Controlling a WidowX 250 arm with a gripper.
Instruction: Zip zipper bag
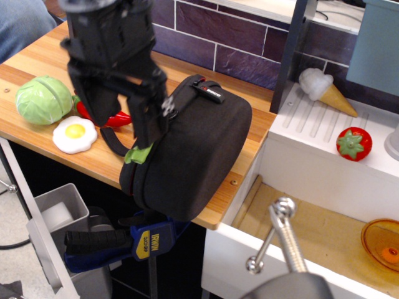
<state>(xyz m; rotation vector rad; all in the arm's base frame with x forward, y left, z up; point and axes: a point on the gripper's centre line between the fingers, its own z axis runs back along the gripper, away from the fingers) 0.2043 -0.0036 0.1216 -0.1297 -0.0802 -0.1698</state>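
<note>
So the claw (pixel 124 121) is hanging over the near-left end of the zipper bag (pixel 193 149), fingers spread apart and pointing down, nothing held between them. One finger is right in front of the bag's left edge, the other is further left, over the wooden table (pixel 124 75). I can't tell if either finger is actually touching the bag.

The bag sits just right of and below the claw, on the front right corner of the table, with its near end hanging a bit off the edge. It's a big black rounded case, fabric over what looks like a semi-stiff shell, zipper running around the rim. The lime-green pull tab (pixel 137 154) peeks out directly under the claw's right-hand finger, mostly hidden by it. A black strap (pixel 112 142) loops out on the table below the claw, and a little logo tag (pixel 211 92) sits on the top edge, up and to the right.

Handling guess: the shell should keep its shape and not collapse under a pinch, but the case looks light and the fabric could slide on the wood, so tugging the zipper might drag the whole thing. The tab is the only sensible spot to grab, small and floppy, so the pinch needs to be dead on.

To the claw's left: toy cabbage (pixel 42 99), fried egg (pixel 75 134), and a red pepper (pixel 103 115) half hidden behind the fingers.
</note>
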